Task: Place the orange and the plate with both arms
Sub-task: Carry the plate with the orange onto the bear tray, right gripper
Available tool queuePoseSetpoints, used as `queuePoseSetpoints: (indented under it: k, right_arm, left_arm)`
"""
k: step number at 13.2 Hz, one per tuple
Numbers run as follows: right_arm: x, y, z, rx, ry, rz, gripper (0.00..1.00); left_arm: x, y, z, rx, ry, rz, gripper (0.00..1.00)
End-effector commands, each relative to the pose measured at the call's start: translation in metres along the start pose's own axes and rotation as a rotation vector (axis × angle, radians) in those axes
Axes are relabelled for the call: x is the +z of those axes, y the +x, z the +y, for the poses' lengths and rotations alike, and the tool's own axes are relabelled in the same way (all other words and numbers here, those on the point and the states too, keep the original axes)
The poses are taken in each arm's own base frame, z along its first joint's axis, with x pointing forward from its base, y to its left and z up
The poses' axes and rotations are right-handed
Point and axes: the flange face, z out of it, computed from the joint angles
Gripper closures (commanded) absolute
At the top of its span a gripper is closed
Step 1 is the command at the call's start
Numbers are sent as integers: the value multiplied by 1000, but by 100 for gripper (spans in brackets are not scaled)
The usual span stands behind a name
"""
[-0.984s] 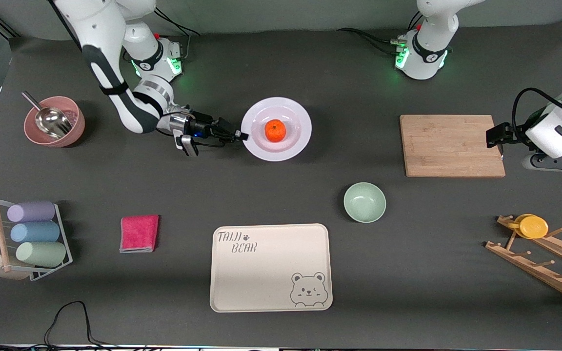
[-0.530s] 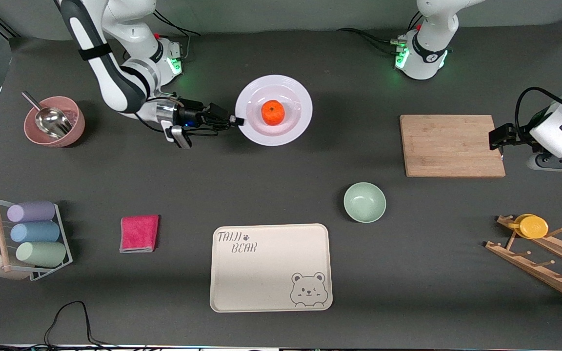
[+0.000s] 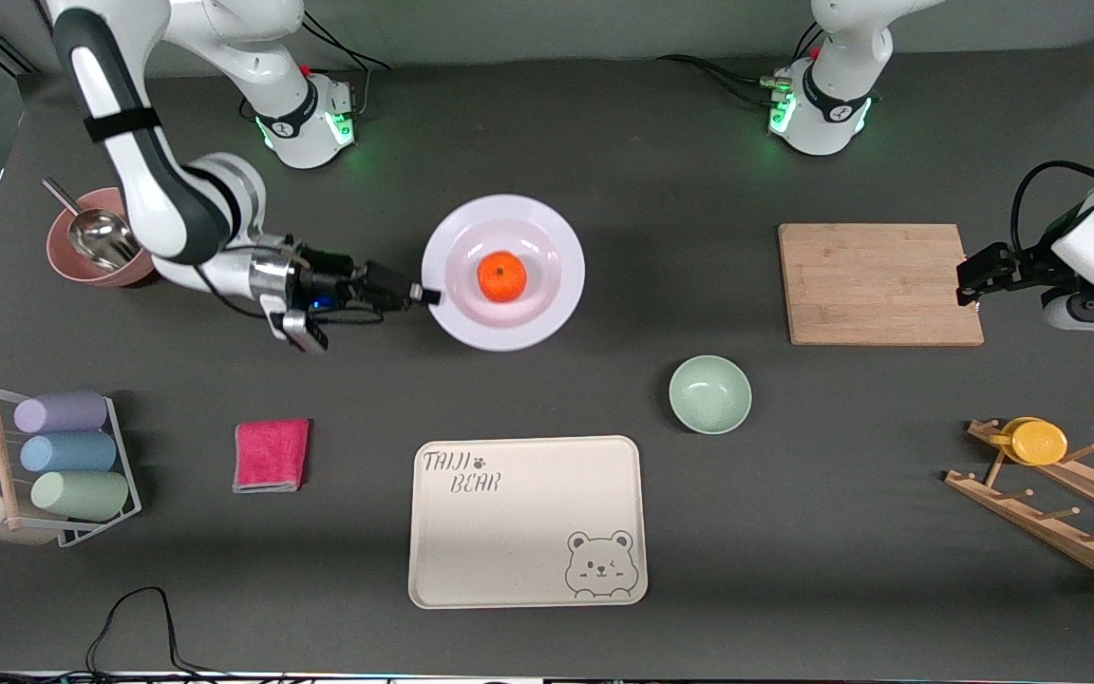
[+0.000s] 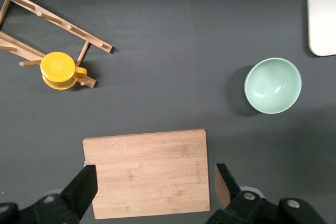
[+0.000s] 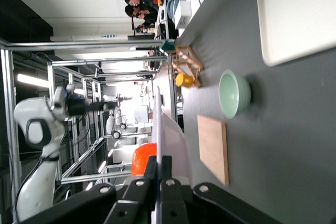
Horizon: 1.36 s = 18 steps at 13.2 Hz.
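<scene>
Glossy white plate (image 3: 547, 313) held level off the table by its rim, small orange (image 3: 501, 276) resting at its centre

The front view is evenly lit from overhead; the dark counter (image 3: 604, 123) is rendered matt, without glare. Soft, short shadows are cast beside the green bowl (image 3: 709, 394) and the plate (image 3: 547, 313). Green glow from the base lights is spread over the counter at the top of the frame. In the right wrist view the background at centre left is overexposed by bright ceiling lights. The left wrist view is sharp and uniformly lit.
</scene>
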Motion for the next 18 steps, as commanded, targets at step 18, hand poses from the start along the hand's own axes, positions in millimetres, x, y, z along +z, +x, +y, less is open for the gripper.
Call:
queuePoseSetpoints:
  k: [18]
  right_arm:
    - [86, 247, 126, -75, -66, 114, 100]
  left_arm:
    - [-18, -41, -19, -27, -33, 33, 0]
